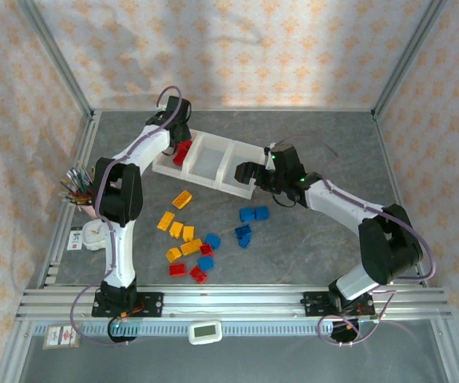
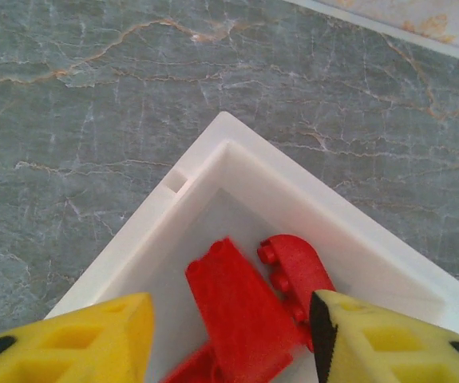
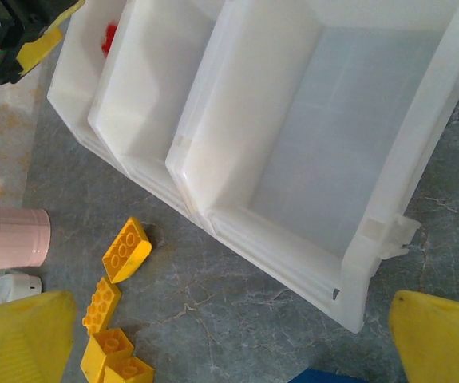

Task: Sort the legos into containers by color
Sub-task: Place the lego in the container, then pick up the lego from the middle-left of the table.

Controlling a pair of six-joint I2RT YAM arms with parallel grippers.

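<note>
The containers (image 1: 209,163) are three joined white bins at the table's middle back. My left gripper (image 1: 180,142) hangs over the left bin, open, its yellow fingers (image 2: 93,343) either side of red legos (image 2: 241,311) lying in that bin (image 2: 213,163). One red brick looks blurred. My right gripper (image 1: 243,171) is open with nothing in it, held well above the table over the right end of the right bin (image 3: 325,144). Loose yellow legos (image 1: 182,199), blue legos (image 1: 254,214) and red legos (image 1: 178,270) lie in front of the tray. In the right wrist view yellow legos (image 3: 125,249) lie left of my gripper (image 3: 233,319).
A pink cup of pencils (image 1: 81,191) stands at the left edge, also in the right wrist view as the pink cup (image 3: 9,237). A white object (image 1: 93,235) sits near the left arm's base. Metal frame rails (image 1: 229,299) run along the near edge.
</note>
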